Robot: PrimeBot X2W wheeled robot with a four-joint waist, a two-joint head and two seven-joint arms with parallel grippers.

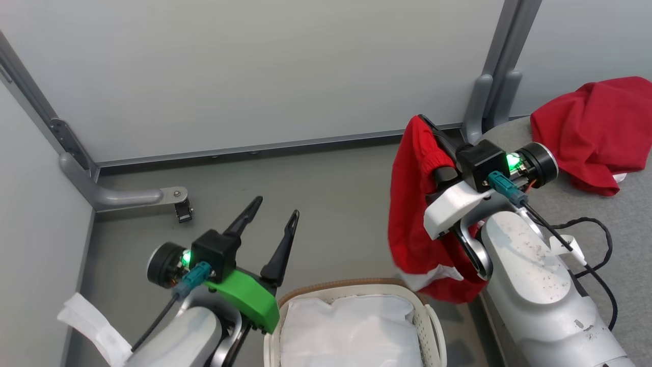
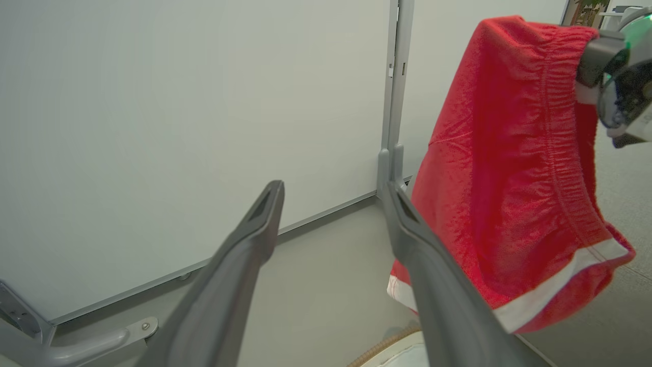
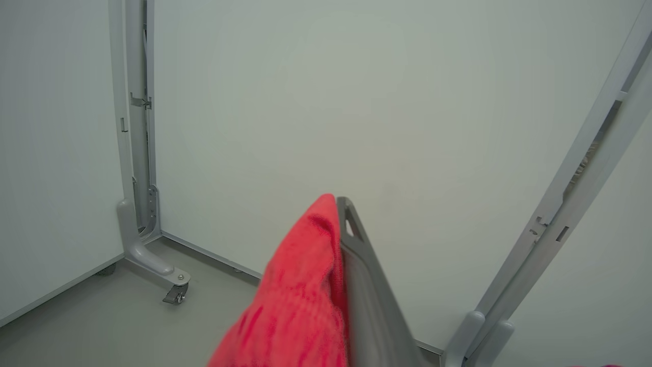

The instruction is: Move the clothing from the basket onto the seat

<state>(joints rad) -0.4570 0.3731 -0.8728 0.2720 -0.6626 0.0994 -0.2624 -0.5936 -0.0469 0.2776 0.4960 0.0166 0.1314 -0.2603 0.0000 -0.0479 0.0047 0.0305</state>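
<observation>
Two red garments show, both to the right of the basket (image 1: 351, 286). Far left of the basket and beyond it, a grey panel foot (image 1: 137, 196) with a small caster rests on the floor (image 1: 326, 204). Nearer, just left of the basket's rim, the left gripper (image 1: 277, 206) has its two dark fingers spread wide with nothing between them. Its tips point away from the basket toward the pale wall panel (image 1: 254, 66).

The basket sits at the bottom edge of the head view. Its brown woven rim curves over white perforated plastic, and the white liner (image 1: 346, 331) lies crumpled inside.

Just right of the basket and above its rim hangs one red garment (image 1: 407, 219), with white stripe trim at its lower hem close over the basket's right side. The right gripper (image 1: 427, 123) carries it with fingers pressed together. Cloth hides one finger, so the pinch seems to sit at the gathered elastic band, though I cannot be sure.

Farther right, well apart from the basket, the grey seat (image 1: 631, 214) bears the second red garment (image 1: 591, 132), crumpled near the seat's far edge.
</observation>
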